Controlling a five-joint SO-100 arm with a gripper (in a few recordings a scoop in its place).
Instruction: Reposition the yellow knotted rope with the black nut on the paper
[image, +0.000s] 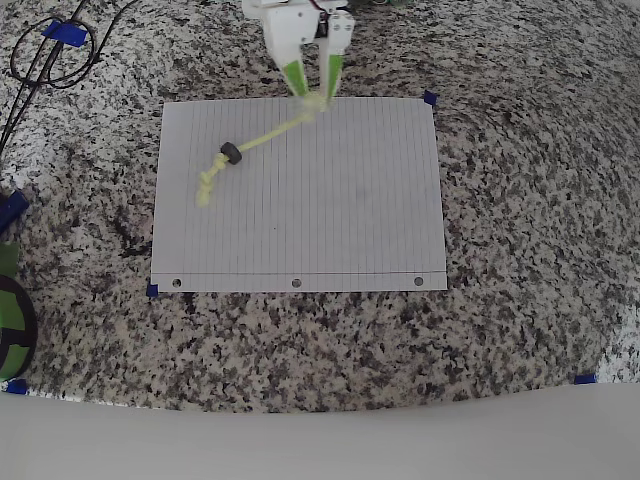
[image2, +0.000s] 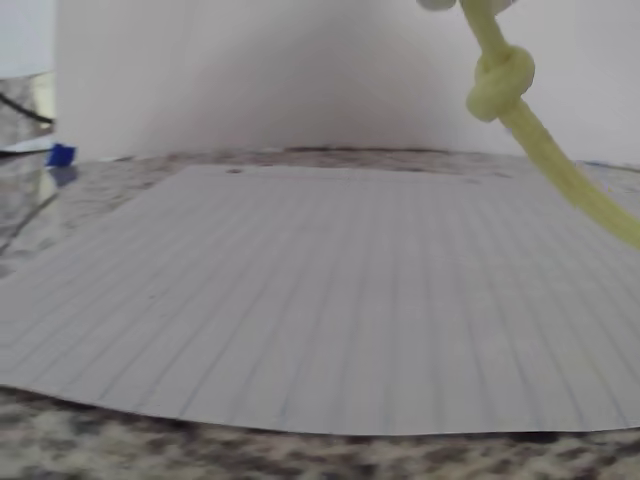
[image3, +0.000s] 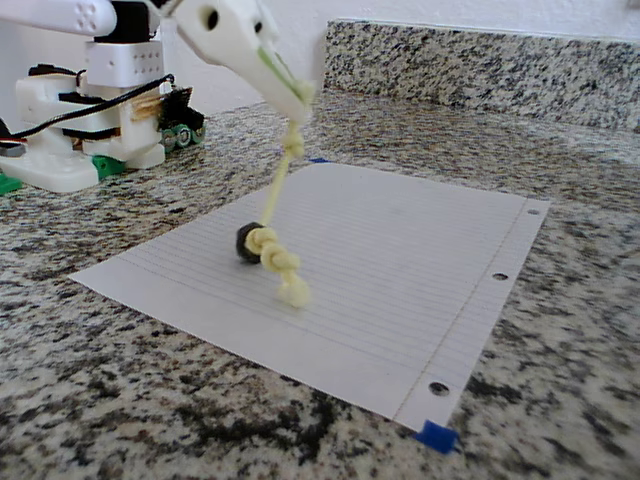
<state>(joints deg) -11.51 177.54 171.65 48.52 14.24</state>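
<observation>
The white arm's fingers (image: 318, 92) are pinched shut on one end of the yellow knotted rope (image: 262, 141), right at the far edge of the paper (image: 330, 220) in the overhead view. From there the cord runs down and to the left across the sheet to the black nut (image: 232, 154), which rests on the paper in its far-left part. Past the nut a short knotted tail (image: 207, 186) lies flat on the sheet, pointing toward the near-left.

In the fixed view the held end is lifted well off the paper — the rope (image3: 281, 170) hangs taut from the fingers (image3: 297, 105) at a steep slant, with a knot just under the grip, and comes down to the nut (image3: 246, 243). The knotted tail (image3: 282, 268) lies just beside the nut, toward the camera.

The wrist view shows the upper knot (image2: 499, 86) close up, the cord passing down and off to the right above the lined sheet (image2: 300, 320).

The paper lies flat on the speckled granite surface (image: 520, 330), its three punched holes along the near edge in the overhead view and blue tape (image: 430, 98) at the corners.
</observation>
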